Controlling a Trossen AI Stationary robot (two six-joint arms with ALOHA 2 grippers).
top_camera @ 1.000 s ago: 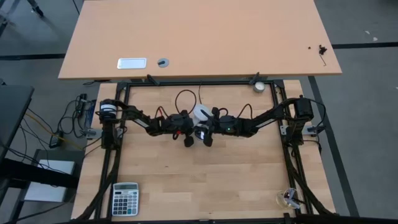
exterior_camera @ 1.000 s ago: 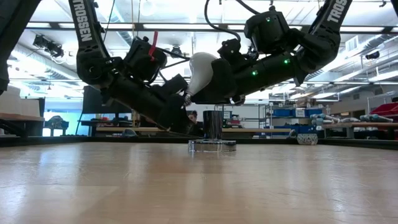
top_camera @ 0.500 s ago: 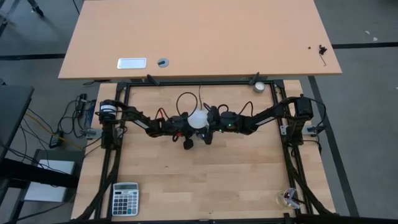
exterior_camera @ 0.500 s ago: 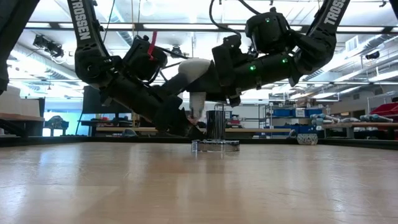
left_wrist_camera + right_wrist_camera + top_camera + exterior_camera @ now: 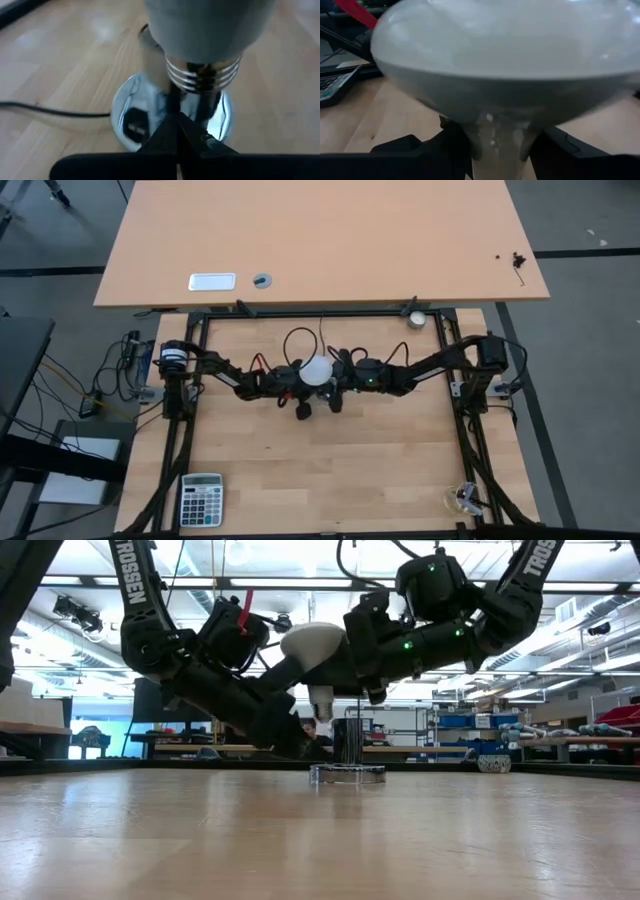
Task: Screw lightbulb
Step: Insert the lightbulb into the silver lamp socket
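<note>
We see the lightbulb (image 5: 313,643) held up off the table near the middle, between the two arms, its white frosted dome on top and its narrow neck tapering down to a ribbed silvery screw base (image 5: 202,75). It stands roughly upright, base pointing down, hanging just above and slightly to one side of the socket without touching it. From overhead its dome (image 5: 318,369) shows as a round white cap.

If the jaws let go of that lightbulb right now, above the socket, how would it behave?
The lightbulb hangs base-down, its silvery screw base clear of the socket base, so it would probably drop and topple. Its rounded dome suggests it would roll on the table. The smooth frosted shell looks slippery and likely fragile, so the right gripper should squeeze gently.
</note>
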